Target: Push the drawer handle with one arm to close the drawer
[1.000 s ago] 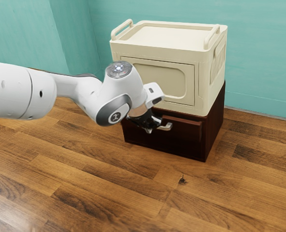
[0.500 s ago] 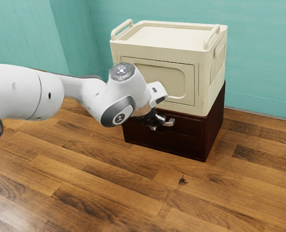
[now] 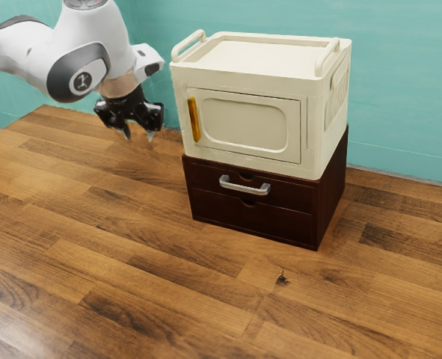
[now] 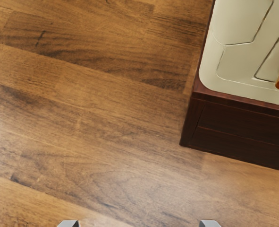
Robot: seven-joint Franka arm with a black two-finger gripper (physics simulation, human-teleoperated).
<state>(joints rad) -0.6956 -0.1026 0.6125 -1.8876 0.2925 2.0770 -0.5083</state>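
Okay, gripper (image 3: 139, 135) hangs above the surface (image 3: 131, 262), toward the exterior view's left, its tips pointing down & spread, w/ nothing btwn them; wrist view also shows both tips well apart. Drawer handle (image 3: 244, 189), a silver bar, is on the front of the upper drawer (image 3: 292, 196), well apart from the gripper, not touched. That drawer sits flush w/ the cabinet front, i.e. closed. Lower drawer (image 3: 243, 220) is right under it, also flush. Dark brown cabinet (image 3: 331, 191) stands upright on the surface, toward the exterior view's right, & carries a cream box (image 3: 258, 58) w/ 2 raised grips on top. Box door (image 3: 247, 123) is shut; an orange strip (image 3: 194, 120) runs approx. vert. at the door's edge nearer the gripper. Teal wall (image 3: 400, 82) on the far side.
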